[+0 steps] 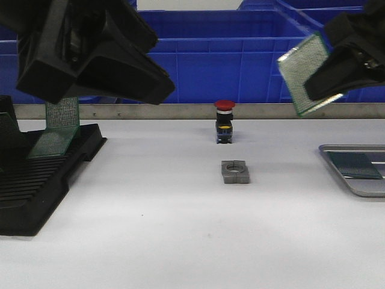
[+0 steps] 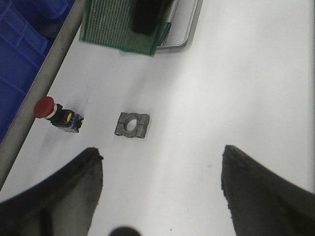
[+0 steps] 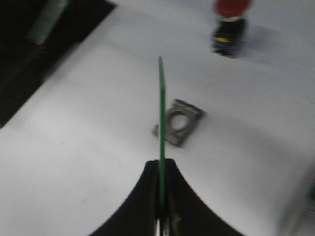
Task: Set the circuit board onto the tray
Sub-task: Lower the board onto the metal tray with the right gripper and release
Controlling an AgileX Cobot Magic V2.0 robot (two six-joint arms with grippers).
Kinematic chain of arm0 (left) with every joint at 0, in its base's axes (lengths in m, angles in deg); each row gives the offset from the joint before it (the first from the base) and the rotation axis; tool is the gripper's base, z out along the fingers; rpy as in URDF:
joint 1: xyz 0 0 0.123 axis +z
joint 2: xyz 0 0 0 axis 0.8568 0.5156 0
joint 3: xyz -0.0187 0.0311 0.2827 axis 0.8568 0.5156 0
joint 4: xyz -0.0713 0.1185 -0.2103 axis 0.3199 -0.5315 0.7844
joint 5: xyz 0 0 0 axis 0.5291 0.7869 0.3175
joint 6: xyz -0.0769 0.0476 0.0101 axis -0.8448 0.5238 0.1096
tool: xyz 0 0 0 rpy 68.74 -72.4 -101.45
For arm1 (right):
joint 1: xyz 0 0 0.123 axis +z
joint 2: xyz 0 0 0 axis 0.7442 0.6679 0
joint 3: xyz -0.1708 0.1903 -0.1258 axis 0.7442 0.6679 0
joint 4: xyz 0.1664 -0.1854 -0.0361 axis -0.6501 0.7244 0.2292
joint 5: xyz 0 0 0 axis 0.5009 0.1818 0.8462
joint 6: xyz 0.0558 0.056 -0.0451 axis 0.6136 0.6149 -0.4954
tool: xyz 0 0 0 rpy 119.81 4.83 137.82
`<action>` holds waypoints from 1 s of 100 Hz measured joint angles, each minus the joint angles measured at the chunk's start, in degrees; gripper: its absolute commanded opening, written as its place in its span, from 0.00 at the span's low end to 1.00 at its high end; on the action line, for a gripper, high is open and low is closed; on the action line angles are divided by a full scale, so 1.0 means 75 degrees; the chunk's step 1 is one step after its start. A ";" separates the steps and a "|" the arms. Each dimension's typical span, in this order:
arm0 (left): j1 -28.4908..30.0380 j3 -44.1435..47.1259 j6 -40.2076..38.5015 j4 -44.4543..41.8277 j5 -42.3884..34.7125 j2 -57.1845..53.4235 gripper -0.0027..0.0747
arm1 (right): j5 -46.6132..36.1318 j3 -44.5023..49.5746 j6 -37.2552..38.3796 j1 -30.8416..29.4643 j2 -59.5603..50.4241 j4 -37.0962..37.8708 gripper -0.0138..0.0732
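- Front view: the right gripper (image 1: 325, 90) hangs high over the counter's (image 1: 180, 241) right side, its jaws clamped on a green circuit board (image 1: 304, 72) that is held tilted in the air, well above the surface. Below it, at the counter's right edge, lies the tray (image 1: 355, 183), partly cut off by the frame, with a dark flat piece (image 1: 354, 165) on its floor. The left gripper (image 1: 153, 84) hangs above the left side, holding nothing. At the left edge sits a black slotted rack (image 1: 42, 180) with green boards (image 1: 60, 126) standing or leaning in it. Near the middle of the counter a grey metal block (image 1: 235, 171) with a round hole lies flat; behind it, nearer the far edge, stands a red push-button switch (image 1: 224, 120). Blue bins (image 1: 240, 54) line the far edge.
- Left wrist view: the left gripper's (image 2: 160, 196) jaws stand wide apart and empty over bare counter (image 2: 236, 88). Beyond them lie the metal block (image 2: 132, 125) and, beside it, the switch (image 2: 56, 114) near the counter's metal edging. Further off, the circuit board (image 2: 113, 27) shows with a dark finger over it, and a corner of the tray (image 2: 189, 27) behind.
- Right wrist view: the right gripper (image 3: 161, 196) has its jaws closed on the circuit board (image 3: 161, 108), seen edge-on as a thin green line. Past it, blurred, lie the metal block (image 3: 179, 123), the switch (image 3: 229, 24) and the rack (image 3: 39, 54).
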 measured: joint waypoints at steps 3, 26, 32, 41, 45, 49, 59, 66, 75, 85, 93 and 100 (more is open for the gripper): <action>0.0000 0.0000 0.0000 0.0011 0.0000 0.0000 0.66 | -0.0104 0.0000 0.0070 -0.0312 0.0072 -0.0007 0.09; 0.0000 0.0000 0.0000 0.0030 -0.0018 0.0000 0.66 | -0.1013 -0.0038 0.0164 -0.1474 0.1118 -0.0444 0.09; 0.0000 0.0000 0.0000 0.0030 -0.0021 0.0000 0.66 | -0.1249 -0.0079 0.0164 -0.1557 0.1436 -0.0548 0.09; 0.0000 0.0000 0.0000 0.0036 -0.0021 0.0000 0.66 | -0.1627 -0.0132 0.0184 -0.1574 0.1883 -0.0646 0.09; 0.0000 0.0000 0.0000 0.0066 -0.0021 0.0000 0.66 | -0.1745 -0.0151 0.0184 -0.1574 0.2078 -0.0663 0.11; 0.0000 0.0000 0.0000 0.0080 -0.0035 0.0000 0.66 | -0.1783 -0.0181 0.0184 -0.1574 0.2239 -0.0674 0.15; 0.0000 0.0000 0.0000 0.0225 -0.0035 0.0000 0.66 | -0.1830 -0.0209 0.0184 -0.1574 0.2456 -0.0674 0.40; 0.0000 0.0000 0.0000 0.0320 -0.0035 0.0000 0.66 | -0.1830 -0.0228 0.0184 -0.1574 0.2469 -0.0693 0.58; 0.0000 0.0000 0.0000 0.0366 -0.0038 0.0000 0.66 | -0.1848 -0.0228 0.0184 -0.1574 0.2469 -0.0710 0.66; 0.0000 0.0000 0.0000 0.0380 -0.0051 0.0000 0.65 | -0.1848 -0.0228 0.0184 -0.1574 0.2469 -0.0722 0.65; 0.0000 0.0000 0.0000 0.0380 -0.0119 -0.0013 0.62 | -0.1848 -0.0228 0.0184 -0.1574 0.2391 -0.0722 0.65; 0.0000 0.0000 0.0000 0.0380 -0.0299 -0.0086 0.59 | -0.1848 -0.0228 0.0184 -0.1574 0.2186 -0.0722 0.65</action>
